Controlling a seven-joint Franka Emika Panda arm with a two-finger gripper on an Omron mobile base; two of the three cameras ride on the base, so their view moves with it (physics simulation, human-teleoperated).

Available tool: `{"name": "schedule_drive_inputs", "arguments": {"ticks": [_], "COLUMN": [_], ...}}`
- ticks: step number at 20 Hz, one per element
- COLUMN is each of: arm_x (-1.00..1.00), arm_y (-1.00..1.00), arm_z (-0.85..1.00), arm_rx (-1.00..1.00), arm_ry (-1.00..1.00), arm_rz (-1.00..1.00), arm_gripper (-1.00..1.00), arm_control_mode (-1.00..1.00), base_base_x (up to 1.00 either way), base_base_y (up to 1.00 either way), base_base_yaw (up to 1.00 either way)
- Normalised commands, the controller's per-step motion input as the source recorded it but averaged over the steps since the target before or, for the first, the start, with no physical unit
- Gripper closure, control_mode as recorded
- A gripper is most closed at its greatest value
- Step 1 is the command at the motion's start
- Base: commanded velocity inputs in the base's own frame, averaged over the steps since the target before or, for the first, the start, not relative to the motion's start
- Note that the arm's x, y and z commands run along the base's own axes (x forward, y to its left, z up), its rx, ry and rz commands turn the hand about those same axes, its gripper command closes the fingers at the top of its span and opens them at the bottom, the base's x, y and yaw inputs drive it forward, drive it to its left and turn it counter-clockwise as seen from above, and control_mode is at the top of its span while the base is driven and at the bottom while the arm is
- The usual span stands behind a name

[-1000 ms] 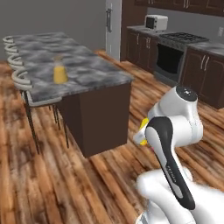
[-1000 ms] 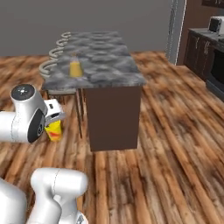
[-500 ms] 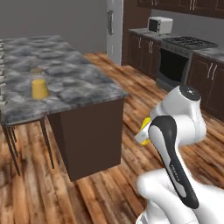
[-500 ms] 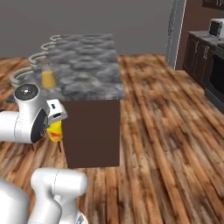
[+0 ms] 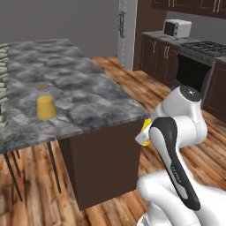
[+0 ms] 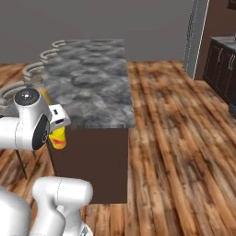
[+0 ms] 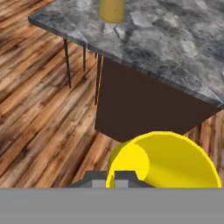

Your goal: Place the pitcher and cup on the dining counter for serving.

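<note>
The pitcher (image 5: 46,106) is an orange-yellow cone with a brown lid. It stands on the dining counter (image 5: 88,88) near its left edge, and its base shows at the top of the hand view (image 7: 112,9). The bright yellow cup (image 7: 166,159) sits right at my gripper (image 7: 115,177), which is shut on its rim. The cup hangs in the air in front of the counter's near end, below the stone top (image 7: 175,39). A sliver of the cup (image 5: 146,126) peeks from behind my arm, and the cup (image 6: 58,137) also hangs under the white hand.
Thin metal stools (image 6: 41,60) line the left side of the dining counter (image 6: 92,78), and their legs (image 7: 68,61) stand on the wood floor. A microwave (image 5: 176,28), a stove and dark cabinets (image 6: 221,69) fill the right. Open floor lies right of the counter.
Both base views have shifted, so the base has driven. The counter's near end now stands closer and larger. The pitcher keeps its place on the counter and the cup stays in my gripper.
</note>
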Motion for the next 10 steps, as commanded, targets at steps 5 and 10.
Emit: {"name": "schedule_drive_inputs", "arguments": {"ticks": [5,10], "arm_x": [0.0,0.0], "arm_y": [0.0,0.0], "arm_z": [0.0,0.0], "arm_rx": [0.0,0.0], "arm_ry": [0.0,0.0], "arm_rz": [0.0,0.0], "arm_gripper": [1.0,1.0], "arm_control_mode": [1.0,1.0], "base_base_x": [0.84,0.83], "base_base_y": [0.05,-0.05], "base_base_yaw": [0.11,0.09]}}
